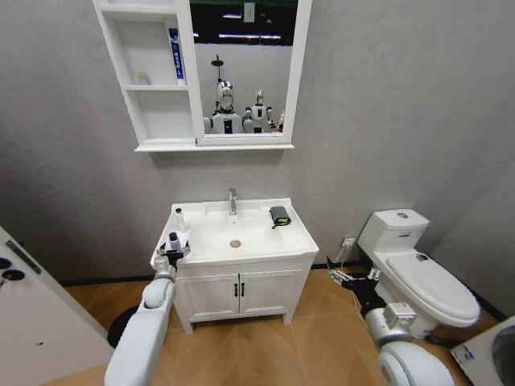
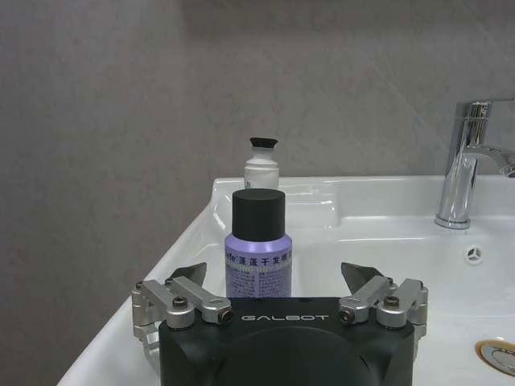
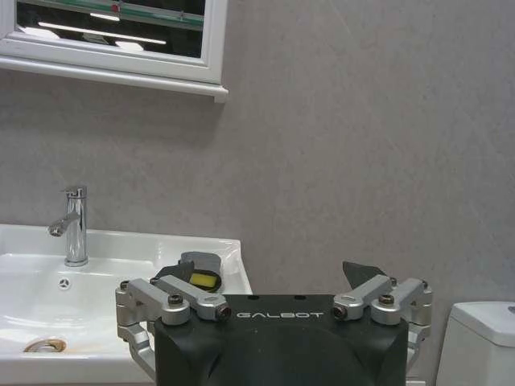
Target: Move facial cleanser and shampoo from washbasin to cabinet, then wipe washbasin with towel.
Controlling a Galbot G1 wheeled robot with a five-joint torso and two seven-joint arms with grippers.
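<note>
Left wrist view shows the left gripper (image 2: 273,277) spread open around the purple bottle (image 2: 258,245) on the washbasin (image 2: 378,229) rim, while the right gripper (image 3: 273,281) hangs open beside the toilet.

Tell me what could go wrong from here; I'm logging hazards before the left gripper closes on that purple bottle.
The purple bottle stands near the washbasin's front left edge, between the open left gripper's fingers; an off-centre squeeze could tip it to the floor. The small white bottle stands close behind, so pushing further forward might knock it over. The right gripper waits open beyond the washbasin's right side, near the toilet, and poses little risk.
</note>
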